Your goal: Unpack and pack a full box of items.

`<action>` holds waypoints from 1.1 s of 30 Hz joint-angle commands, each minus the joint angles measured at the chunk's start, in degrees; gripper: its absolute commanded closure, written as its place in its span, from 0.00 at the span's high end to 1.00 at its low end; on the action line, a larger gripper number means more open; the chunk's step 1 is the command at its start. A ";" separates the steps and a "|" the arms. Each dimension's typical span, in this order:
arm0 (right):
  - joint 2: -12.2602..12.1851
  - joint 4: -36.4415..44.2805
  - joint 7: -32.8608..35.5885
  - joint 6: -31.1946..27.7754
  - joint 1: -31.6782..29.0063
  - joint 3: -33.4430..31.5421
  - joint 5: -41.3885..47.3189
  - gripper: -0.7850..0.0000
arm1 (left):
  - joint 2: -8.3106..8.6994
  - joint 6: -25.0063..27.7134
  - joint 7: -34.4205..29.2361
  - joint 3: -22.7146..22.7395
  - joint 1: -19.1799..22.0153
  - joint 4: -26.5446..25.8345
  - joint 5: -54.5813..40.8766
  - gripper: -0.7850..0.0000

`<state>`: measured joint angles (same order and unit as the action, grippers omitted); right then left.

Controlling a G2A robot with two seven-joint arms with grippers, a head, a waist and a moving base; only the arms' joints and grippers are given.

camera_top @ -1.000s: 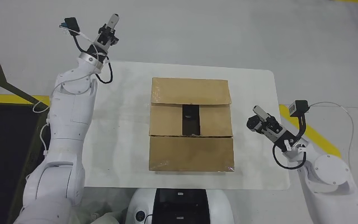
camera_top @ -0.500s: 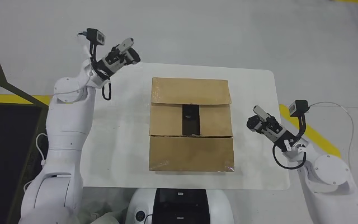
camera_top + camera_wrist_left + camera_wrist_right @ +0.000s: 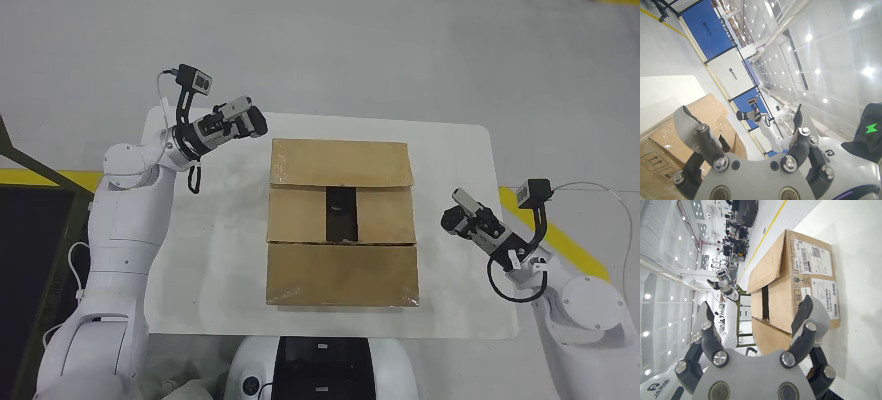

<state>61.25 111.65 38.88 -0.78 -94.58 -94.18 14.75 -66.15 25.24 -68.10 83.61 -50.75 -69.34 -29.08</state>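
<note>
A brown cardboard box (image 3: 341,222) lies in the middle of the white table (image 3: 220,250), its top flaps folded in with a dark gap (image 3: 341,213) between them. My left gripper (image 3: 252,118) hangs open and empty over the table's far left corner, pointing at the box's far left corner. In the left wrist view the open left gripper (image 3: 742,115) has the box (image 3: 664,136) close beside it. My right gripper (image 3: 458,212) stands open and empty just right of the box. The right wrist view shows the right gripper (image 3: 757,311) facing the labelled side of the box (image 3: 791,281).
Bare table surface lies on the left of the box and a narrower strip (image 3: 460,280) on its right. Yellow floor lines (image 3: 40,177) run beside the table on both sides.
My left arm has swung from beyond the table's far left edge in toward the box, its gripper now pointing right at the box's far corner. The right arm has kept still.
</note>
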 commanded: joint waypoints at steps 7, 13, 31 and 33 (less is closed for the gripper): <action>0.00 0.00 0.00 0.00 0.00 0.00 0.00 1.00 | -0.09 -2.63 1.07 -0.33 -1.73 -3.81 -3.11 1.00; 0.00 0.00 0.00 0.00 0.00 0.00 0.00 1.00 | 0.46 -5.59 1.24 -0.39 -6.28 -12.09 -1.20 1.00; 0.00 0.00 0.00 0.00 0.00 0.00 0.00 1.00 | 1.55 -13.56 -7.62 -4.65 -15.75 -20.80 -1.47 1.00; 0.00 0.00 0.00 0.00 0.00 0.00 0.00 1.00 | 1.74 -14.43 -9.20 -4.75 -15.95 -20.66 -1.68 1.00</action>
<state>61.25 111.65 38.88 -0.78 -94.58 -94.18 14.75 -64.51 11.32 -76.45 78.91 -66.61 -90.07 -30.56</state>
